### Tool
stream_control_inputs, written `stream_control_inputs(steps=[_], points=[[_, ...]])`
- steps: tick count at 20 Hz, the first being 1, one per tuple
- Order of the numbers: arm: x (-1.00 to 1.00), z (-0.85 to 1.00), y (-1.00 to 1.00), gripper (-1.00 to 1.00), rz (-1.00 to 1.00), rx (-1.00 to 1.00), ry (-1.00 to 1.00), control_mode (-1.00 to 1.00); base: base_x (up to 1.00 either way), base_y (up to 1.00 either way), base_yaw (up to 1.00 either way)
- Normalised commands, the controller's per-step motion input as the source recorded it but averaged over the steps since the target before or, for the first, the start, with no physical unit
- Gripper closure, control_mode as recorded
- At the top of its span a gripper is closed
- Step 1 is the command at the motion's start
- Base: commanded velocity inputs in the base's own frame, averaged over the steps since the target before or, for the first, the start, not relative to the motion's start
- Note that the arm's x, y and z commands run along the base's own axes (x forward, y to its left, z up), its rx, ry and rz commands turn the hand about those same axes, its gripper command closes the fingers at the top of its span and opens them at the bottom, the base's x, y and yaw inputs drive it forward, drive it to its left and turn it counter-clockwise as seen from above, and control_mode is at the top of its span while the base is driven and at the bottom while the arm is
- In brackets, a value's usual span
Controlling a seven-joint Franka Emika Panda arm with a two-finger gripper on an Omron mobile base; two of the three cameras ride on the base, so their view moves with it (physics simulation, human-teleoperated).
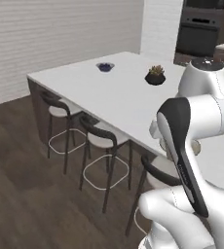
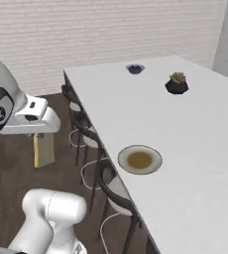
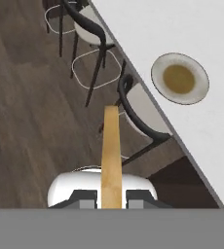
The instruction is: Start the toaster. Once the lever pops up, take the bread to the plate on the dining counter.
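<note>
— Holding anything?
— Yes: the hand point(image 3: 111, 200) is clamped tight on the thin pale tan bread slice point(image 3: 111, 155), over dark wood floor beside the broad white island worktop point(image 2: 185, 129).
— And the round olive-brown, grey-rimmed plate point(image 2: 140, 159)?
— Near the worktop's stool-side edge, apart from the bread.

I'm in a home kitchen: long white island worktop point(image 2: 185, 149), bar stools point(image 1: 102, 141) along its edge, wall oven point(image 1: 197, 26), brick wall point(image 2: 86, 30).
</note>
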Motion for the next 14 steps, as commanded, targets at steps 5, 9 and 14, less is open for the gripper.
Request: stream_control_inputs(steps=[5,9,14], points=[[0.00,0.00,0.00,1.00,0.00,0.00,0.00,1.00,0.36,0.48,-0.76],[0.00,0.00,0.00,1.00,0.00,0.00,0.00,1.00,0.36,0.48,-0.76],[0.00,0.00,0.00,1.00,0.00,0.00,0.00,1.00,0.30,0.44,-0.77]])
